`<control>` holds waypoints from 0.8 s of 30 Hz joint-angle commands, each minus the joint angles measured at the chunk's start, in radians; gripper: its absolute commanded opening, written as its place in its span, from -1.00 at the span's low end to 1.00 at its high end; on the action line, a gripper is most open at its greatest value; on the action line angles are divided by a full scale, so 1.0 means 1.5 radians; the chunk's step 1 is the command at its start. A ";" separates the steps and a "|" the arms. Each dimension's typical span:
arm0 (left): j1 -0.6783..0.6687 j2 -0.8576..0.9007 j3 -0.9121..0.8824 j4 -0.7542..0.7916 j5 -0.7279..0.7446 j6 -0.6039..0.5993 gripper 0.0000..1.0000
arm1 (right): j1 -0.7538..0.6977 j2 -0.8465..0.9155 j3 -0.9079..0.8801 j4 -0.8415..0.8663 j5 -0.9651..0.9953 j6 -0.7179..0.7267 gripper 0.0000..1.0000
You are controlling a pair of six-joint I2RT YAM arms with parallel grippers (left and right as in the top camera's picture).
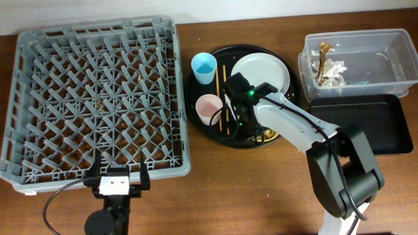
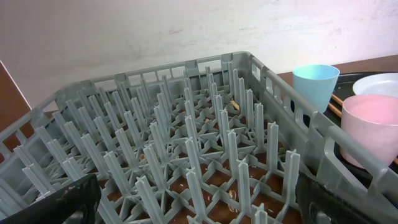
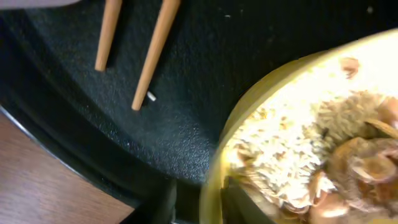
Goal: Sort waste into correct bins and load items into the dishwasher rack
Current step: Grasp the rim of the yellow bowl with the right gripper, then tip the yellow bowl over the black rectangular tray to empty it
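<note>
Carefully now — the jaws of the right gripper (image 3: 202, 202) straddle the rim of the yellow bowl (image 3: 214, 174), lower right of the wrist frame, on the round black tray (image 3: 186, 93); we cannot tell whether they pinch it. A loose hold or early tilt would spill the crumbly leftovers (image 3: 298, 149) — while the left gripper (image 2: 199, 202) gapes empty.

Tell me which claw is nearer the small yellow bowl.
Right. The right claw straddles the rim of the small yellow bowl on the round black tray; the left claw sits far off at the near edge of the grey plastic rack.
</note>
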 commanded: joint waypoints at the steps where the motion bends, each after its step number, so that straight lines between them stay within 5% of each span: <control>1: 0.003 -0.003 -0.003 -0.001 0.005 0.008 0.99 | 0.002 -0.008 -0.002 0.002 0.002 0.001 -0.91; 5: 0.003 -0.003 -0.003 -0.001 0.005 0.008 0.99 | 0.002 -0.020 0.024 -0.012 0.008 0.002 -0.92; 10: 0.003 -0.003 -0.003 -0.001 0.005 0.009 0.99 | -0.051 -0.164 0.185 -0.167 -0.010 0.004 -0.92; 13: 0.003 -0.003 -0.003 -0.001 0.005 0.008 0.99 | -0.171 -0.254 0.184 -0.232 -0.087 -0.004 -0.92; 18: 0.003 -0.003 -0.003 -0.001 0.005 0.008 0.99 | -0.437 -0.283 0.111 -0.262 -0.399 -0.216 -0.92; 21: 0.003 -0.003 -0.003 -0.001 0.005 0.009 0.99 | -0.595 -0.279 -0.002 -0.208 -0.605 -0.317 -0.92; 24: 0.003 -0.003 -0.003 -0.001 0.005 0.008 0.99 | -0.709 -0.259 -0.133 -0.077 -0.716 -0.317 -0.92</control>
